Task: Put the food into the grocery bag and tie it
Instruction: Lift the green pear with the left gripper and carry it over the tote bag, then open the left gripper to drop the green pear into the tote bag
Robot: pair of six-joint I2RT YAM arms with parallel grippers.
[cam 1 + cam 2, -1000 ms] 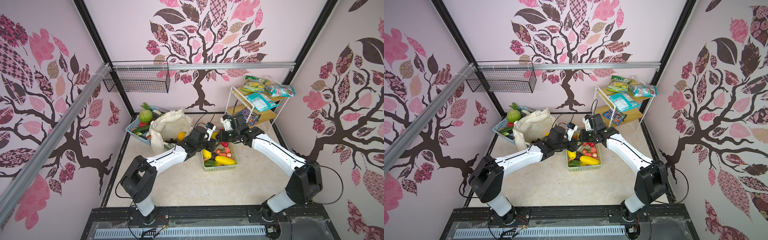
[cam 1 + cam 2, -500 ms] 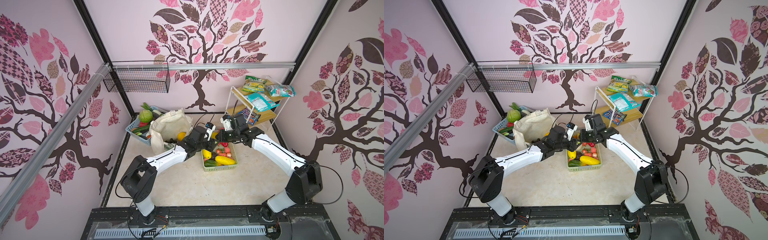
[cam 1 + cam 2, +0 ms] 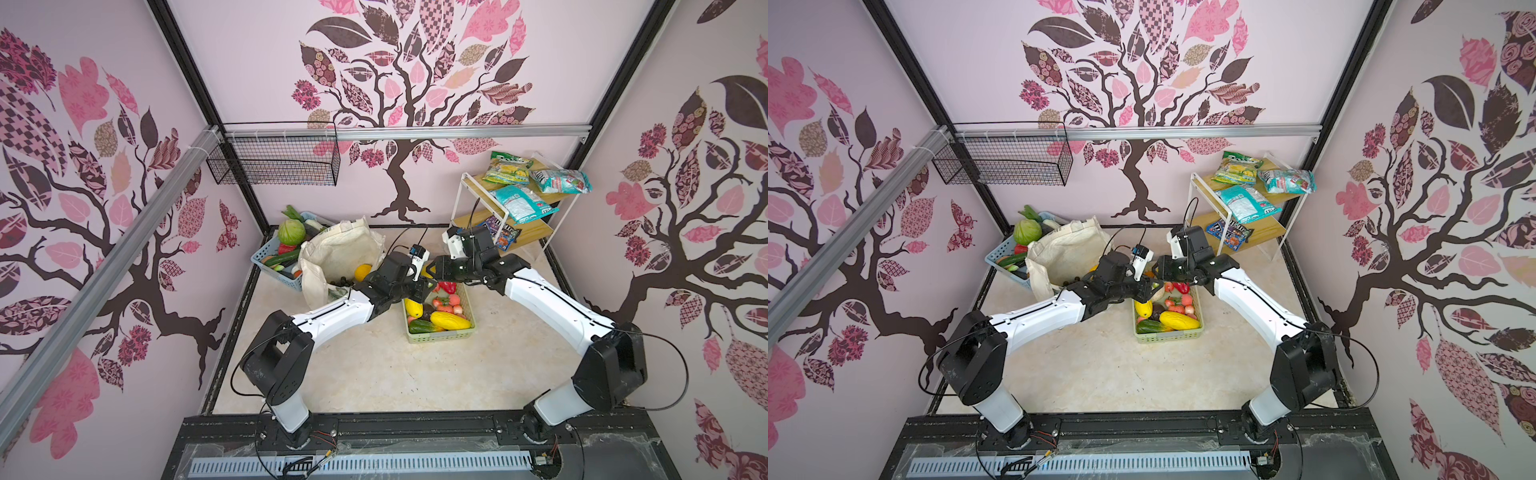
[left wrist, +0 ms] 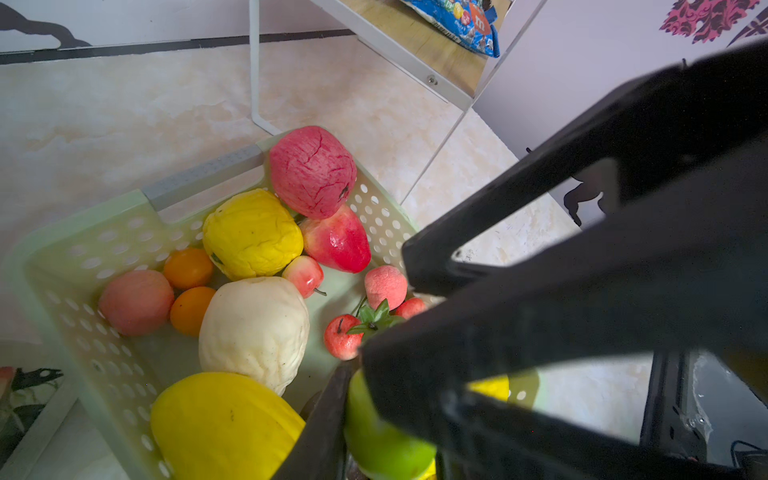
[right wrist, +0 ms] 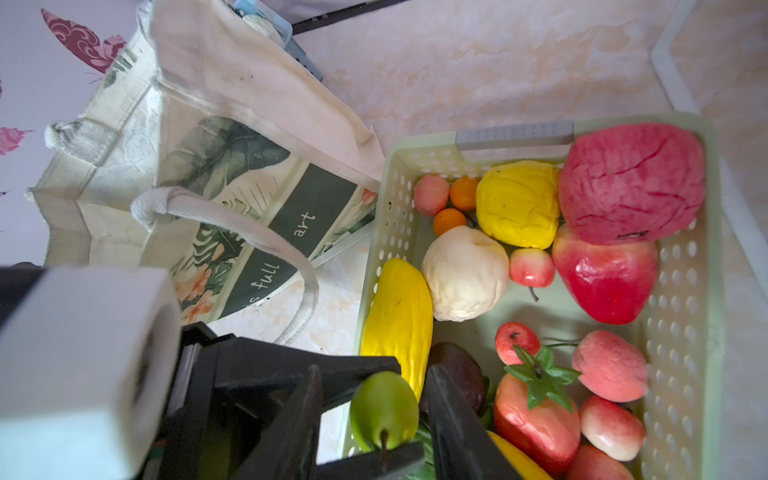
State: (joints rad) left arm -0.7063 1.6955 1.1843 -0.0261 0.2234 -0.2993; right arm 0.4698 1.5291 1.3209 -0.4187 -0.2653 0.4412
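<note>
A small green fruit hangs above the near-left corner of the pale-green basket. My left gripper is shut on it, one finger above it and one below. My right gripper stands open around the same fruit, with a gap on each side. In both top views the two grippers meet tip to tip, the left and the right. The grocery bag stands open just left of them, holding an orange and dark grapes. More food fills the basket.
A blue basket holding a cabbage and other vegetables sits behind the bag by the left wall. A white-framed wooden shelf with snack packets stands at the back right. A black wire basket hangs on the back rail.
Both arms stay tip to tip above the pale-green basket. No shift of either arm, the bag or the food shows in the top views.
</note>
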